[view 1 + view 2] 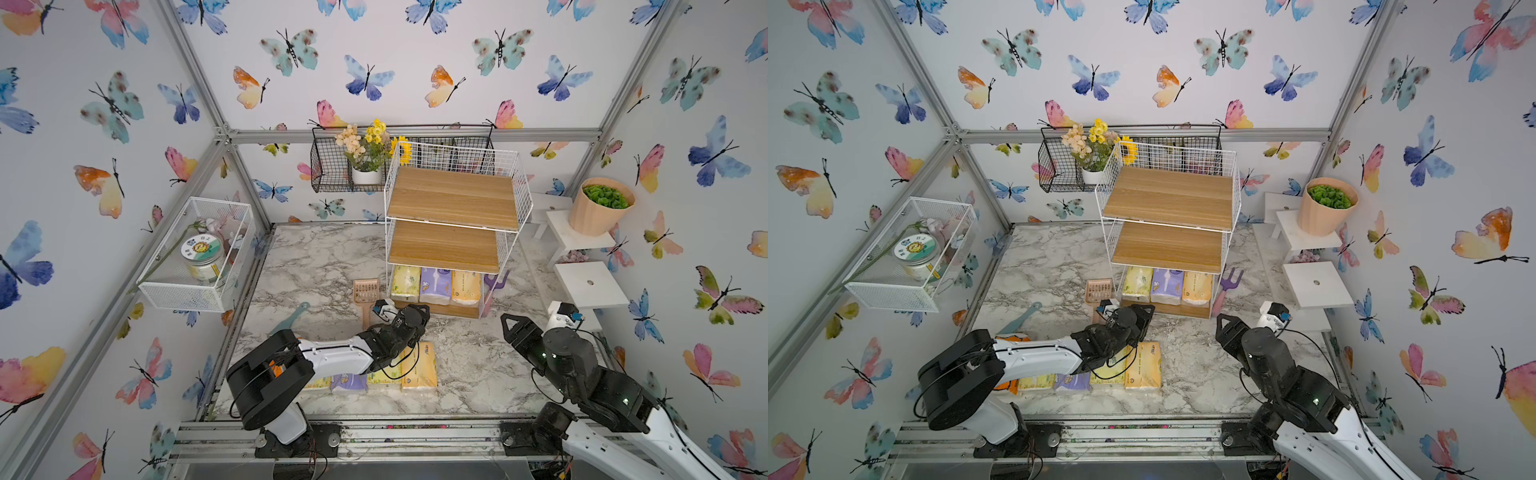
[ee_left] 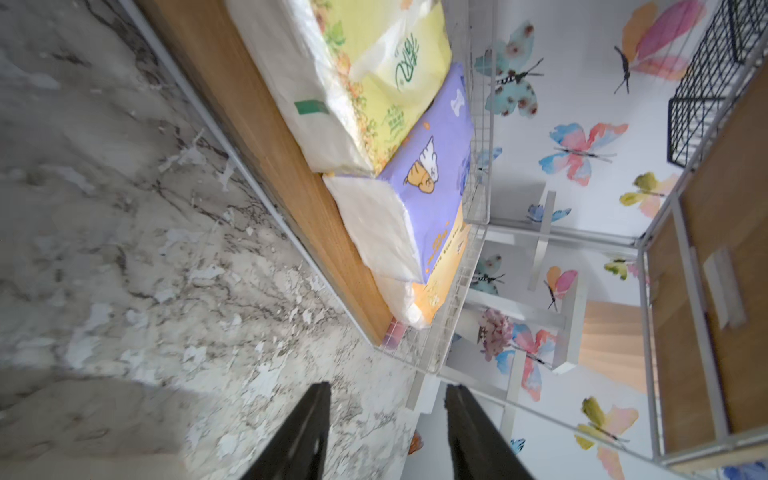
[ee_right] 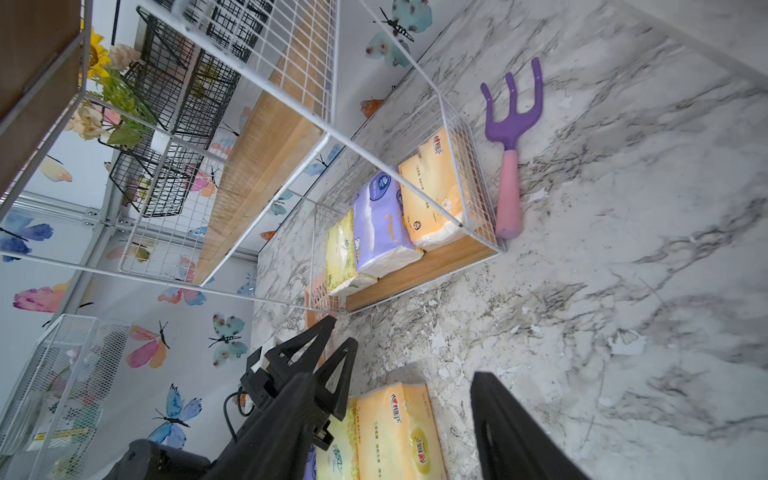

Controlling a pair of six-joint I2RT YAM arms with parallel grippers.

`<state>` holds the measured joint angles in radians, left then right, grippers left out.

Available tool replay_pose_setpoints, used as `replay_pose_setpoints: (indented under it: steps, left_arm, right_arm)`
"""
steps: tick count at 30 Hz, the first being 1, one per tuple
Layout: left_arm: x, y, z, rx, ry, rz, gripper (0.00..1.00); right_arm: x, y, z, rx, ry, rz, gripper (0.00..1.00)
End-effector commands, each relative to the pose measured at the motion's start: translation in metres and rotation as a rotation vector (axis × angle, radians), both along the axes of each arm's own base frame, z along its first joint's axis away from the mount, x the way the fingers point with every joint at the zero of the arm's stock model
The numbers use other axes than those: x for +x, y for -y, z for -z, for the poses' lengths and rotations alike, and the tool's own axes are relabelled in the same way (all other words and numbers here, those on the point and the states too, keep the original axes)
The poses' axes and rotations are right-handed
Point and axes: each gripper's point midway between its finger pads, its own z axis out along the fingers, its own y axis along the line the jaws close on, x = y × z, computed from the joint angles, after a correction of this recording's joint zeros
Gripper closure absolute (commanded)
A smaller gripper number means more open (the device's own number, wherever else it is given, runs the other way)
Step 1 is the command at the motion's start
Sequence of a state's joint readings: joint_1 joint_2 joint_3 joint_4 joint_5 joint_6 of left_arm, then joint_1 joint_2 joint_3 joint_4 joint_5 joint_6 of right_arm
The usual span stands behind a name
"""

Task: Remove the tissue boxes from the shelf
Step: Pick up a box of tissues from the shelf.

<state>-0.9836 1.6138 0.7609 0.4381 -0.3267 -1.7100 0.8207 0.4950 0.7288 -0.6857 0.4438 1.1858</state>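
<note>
- In both top views the left arm [image 1: 332,353] lies across the row of packs on the counter [image 1: 478,374]. The bright orange pack [image 1: 1012,338] is mostly hidden under it.
- That row counts five soft, glossy bricks: the bright orange one, a near yellow-green pack [image 1: 1036,382], a near purple pack [image 1: 1071,383], a second yellow-green pack [image 1: 1106,380] and a near light orange pack [image 1: 1143,365].
- The shelf [image 1: 453,195], white wire with three wooden tiers, stands toward the back of the counter. Only its bottom tier holds packs, three side by side: shelf yellow-green pack [image 1: 406,282], shelf purple pack [image 1: 435,284], shelf light orange pack [image 1: 466,286].
- The left tool [image 1: 419,309] hangs just in front of that tier, near its yellow-green end. The right tool [image 1: 509,322] is off the shelf's right front corner.
- Left wrist view: blurred, and the shelf light orange pack is mostly hidden behind the purple one. The left tool's fingers [image 2: 309,424], cut off by the frame edge, stand moderately apart with nothing between.
- Right wrist view: the right tool's fingers stand wide and empty, one a blur overlapping the left tool. The near row is cut off by the frame. A hand rake [image 3: 513,137] lies just beside the shelf's side wire.
</note>
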Motion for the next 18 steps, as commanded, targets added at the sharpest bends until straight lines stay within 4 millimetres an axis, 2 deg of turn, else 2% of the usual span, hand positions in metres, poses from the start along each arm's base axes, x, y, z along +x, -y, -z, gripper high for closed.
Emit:
replay_pose_setpoints:
  steps: [1,10,18]
  left_arm:
    - [0.021,-0.001,0.003,-0.06,-0.017,-0.15,0.55]
    - [0.051,0.012,0.021,-0.115,-0.047,-0.217,0.55]
    - [0.071,0.015,0.027,-0.135,-0.02,-0.246,0.53]
  right_arm:
    - [-0.005,0.018,-0.002,-0.043,-0.003,0.051,0.36]
    - [-0.011,0.033,-0.008,-0.022,0.015,0.096,0.36]
    - [-0.014,0.04,-0.005,-0.032,0.0,0.122,0.36]
